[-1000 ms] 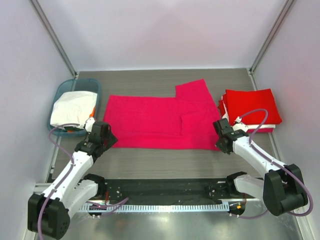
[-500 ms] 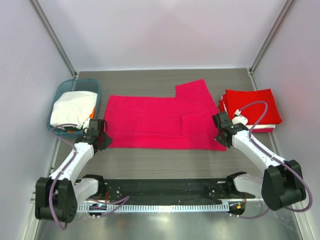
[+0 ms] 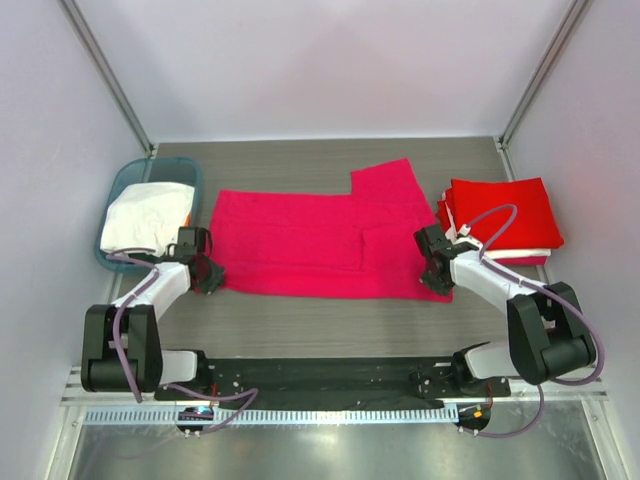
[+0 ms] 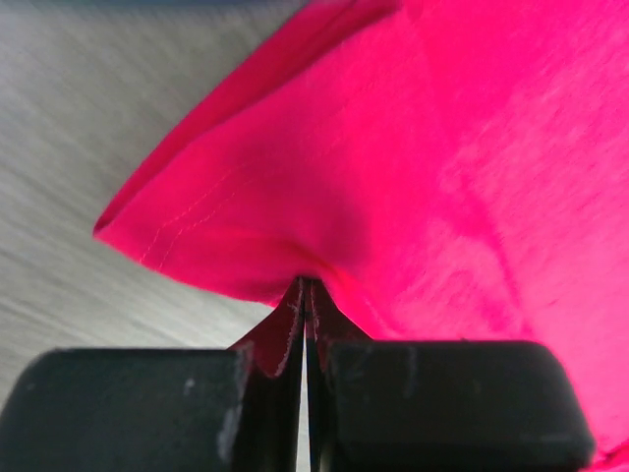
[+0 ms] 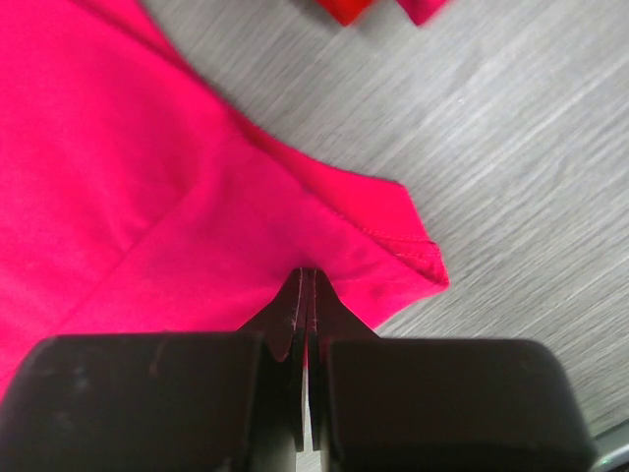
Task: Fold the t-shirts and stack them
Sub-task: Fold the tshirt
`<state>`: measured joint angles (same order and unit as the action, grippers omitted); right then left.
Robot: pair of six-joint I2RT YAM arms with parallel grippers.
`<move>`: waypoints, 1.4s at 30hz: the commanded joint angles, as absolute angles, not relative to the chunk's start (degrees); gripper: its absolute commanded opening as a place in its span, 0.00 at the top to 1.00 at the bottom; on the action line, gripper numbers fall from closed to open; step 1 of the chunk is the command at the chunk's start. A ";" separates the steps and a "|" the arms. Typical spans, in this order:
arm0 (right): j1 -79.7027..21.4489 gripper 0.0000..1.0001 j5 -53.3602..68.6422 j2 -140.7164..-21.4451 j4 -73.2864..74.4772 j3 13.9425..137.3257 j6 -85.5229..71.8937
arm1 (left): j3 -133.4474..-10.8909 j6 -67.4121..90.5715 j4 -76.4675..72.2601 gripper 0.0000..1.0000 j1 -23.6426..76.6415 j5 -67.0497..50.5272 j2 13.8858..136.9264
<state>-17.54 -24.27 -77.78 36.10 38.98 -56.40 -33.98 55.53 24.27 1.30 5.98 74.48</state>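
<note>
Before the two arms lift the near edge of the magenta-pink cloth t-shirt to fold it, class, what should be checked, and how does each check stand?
1. Left gripper shut on the near-left corner of the magenta-pink cloth t-shirt: ok.
2. Right gripper shut on its near-right corner: ok.
3. Layers pinched in each grip: cannot tell.
4. Shirt body flat on the grey table: ok.
5. Shirt apart from the stack of folded red t-shirts: ok.
6. Teal plastic basket left of the shirt, off the fold path: ok.
</note>
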 commanded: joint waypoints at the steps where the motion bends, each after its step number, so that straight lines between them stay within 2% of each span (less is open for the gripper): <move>1: -17.75 0.99 -25.05 -79.10 34.98 36.22 -61.16 | -32.70 57.48 24.34 1.00 -2.09 5.28 79.62; 6: -17.75 0.99 -23.91 -76.47 35.59 32.17 -64.25 | -31.29 57.66 28.20 1.00 -3.69 3.42 81.13; 13: -17.58 0.99 -28.30 -65.23 44.11 32.78 -68.46 | -26.02 60.29 35.76 1.00 -3.87 4.22 64.28; 20: -17.40 0.99 -29.53 -63.37 49.04 35.07 -68.21 | -25.04 62.93 42.35 1.00 -3.87 1.68 53.72; 24: -17.40 0.99 -29.01 -61.18 46.07 38.49 -58.05 | -27.68 62.05 44.12 0.98 -3.25 0.27 47.03; 30: -17.40 0.98 -26.46 -68.00 40.52 51.66 -40.73 | -36.28 56.97 38.77 0.60 -3.25 -1.50 43.24; 33: -17.40 0.94 -26.98 -73.71 38.50 59.48 -35.45 | -41.56 53.89 35.43 0.51 -3.25 -0.44 46.48; 35: -17.23 0.94 -25.15 -77.06 35.08 64.67 -32.71 | -43.33 51.16 28.09 0.50 -3.25 -2.98 51.48; 36: -16.79 0.94 -24.88 -78.91 34.20 66.51 -31.48 | -43.24 50.54 25.17 0.42 -3.34 -3.77 53.42; 41: -13.63 0.93 -22.50 -94.99 33.31 83.91 -29.36 | -47.19 50.54 12.94 0.13 -3.34 -5.72 68.89; 42: -13.01 0.90 -20.93 -97.27 33.05 86.37 -29.18 | -48.24 50.54 11.79 0.01 -3.51 -5.45 71.34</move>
<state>-15.09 -23.46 -92.42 35.86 79.44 -33.21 -45.25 52.14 21.65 -3.40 -3.99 66.35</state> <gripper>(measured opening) 0.083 0.916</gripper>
